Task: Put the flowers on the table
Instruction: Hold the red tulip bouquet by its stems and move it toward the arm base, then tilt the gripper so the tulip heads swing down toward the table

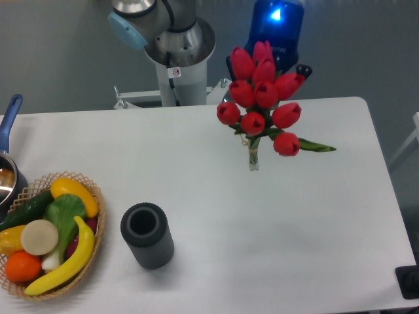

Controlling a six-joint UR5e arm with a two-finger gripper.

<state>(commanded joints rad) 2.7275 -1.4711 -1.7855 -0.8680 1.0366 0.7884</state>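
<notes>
Red tulips (263, 98), tied with pale string, hang above the far right part of the white table (294, 216), stem ends pointing down. The bunch looks light, top-heavy and easily crushed; the bound stems seem the safest hold. The gripper (288, 69) sits behind the blooms, so its fingers and opening cannot be made out. A dark cylindrical vase (146, 235) and fruit basket (49, 232) stand close together.

No text could be read. A small red-and-white sticker (175, 72) stood on the arm's base column (178, 82), its marking too small to make out.
</notes>
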